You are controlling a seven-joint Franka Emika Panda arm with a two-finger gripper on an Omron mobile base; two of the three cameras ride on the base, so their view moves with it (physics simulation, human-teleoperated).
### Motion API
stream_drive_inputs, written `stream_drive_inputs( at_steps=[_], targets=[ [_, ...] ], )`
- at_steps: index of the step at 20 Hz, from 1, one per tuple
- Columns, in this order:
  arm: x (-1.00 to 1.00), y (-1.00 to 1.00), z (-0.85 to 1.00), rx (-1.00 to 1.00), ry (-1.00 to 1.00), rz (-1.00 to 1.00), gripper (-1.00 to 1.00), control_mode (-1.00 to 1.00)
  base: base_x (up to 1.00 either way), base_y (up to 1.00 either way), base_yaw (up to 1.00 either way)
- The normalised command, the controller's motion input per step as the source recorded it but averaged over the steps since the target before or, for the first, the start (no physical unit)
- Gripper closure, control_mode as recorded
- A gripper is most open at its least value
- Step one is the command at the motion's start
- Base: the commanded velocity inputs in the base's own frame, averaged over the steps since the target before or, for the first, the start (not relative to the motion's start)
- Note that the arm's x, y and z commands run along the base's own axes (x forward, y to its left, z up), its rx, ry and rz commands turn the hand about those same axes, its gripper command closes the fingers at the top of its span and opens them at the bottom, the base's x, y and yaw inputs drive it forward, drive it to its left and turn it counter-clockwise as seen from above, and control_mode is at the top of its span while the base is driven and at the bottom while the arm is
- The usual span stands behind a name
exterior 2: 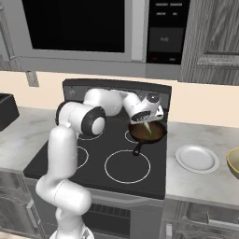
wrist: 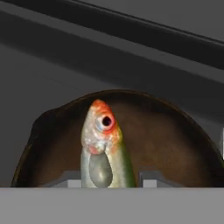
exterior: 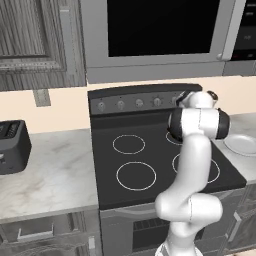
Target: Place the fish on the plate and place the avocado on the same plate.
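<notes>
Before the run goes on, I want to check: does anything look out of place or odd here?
Only one thing: the fish hangs head down from the hand over the frying pan on the stove, gripped between the fingers. The plate lies flat on the counter.

fish (wrist: 105, 144): glossy, scaly | frying pan (exterior 2: 148, 132): matt brown | counter (exterior: 52, 172): smooth marble | plate (exterior 2: 197, 158): smooth white

One fish (wrist: 105, 148), one frying pan (exterior 2: 148, 132), one white plate (exterior 2: 197, 158), one beige bowl (exterior 2: 234, 161), one toaster (exterior: 12, 145), and four burner rings on one stove (exterior: 150, 155).
</notes>
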Motion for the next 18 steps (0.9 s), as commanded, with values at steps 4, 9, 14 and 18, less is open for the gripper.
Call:
stream_drive_inputs(
  at_steps=[4,9,14,18],
  targets=[
    [-0.58,-0.08,0.35,0.07,-0.12,-0.16,1.00,-1.00,0.00,0.00,0.00],
    [-0.72,-0.15,0.36,0.02,-0.14,-0.26,1.00,-1.00,0.00,0.00,0.00],
    [-0.73,-0.10,0.34,0.00,-0.12,-0.28,1.00,-1.00,0.00,0.00,0.00],
    [-0.58,-0.14,0.50,0.00,-0.02,-0.22,1.00,-1.00,0.00,0.00,0.00]
  ],
)
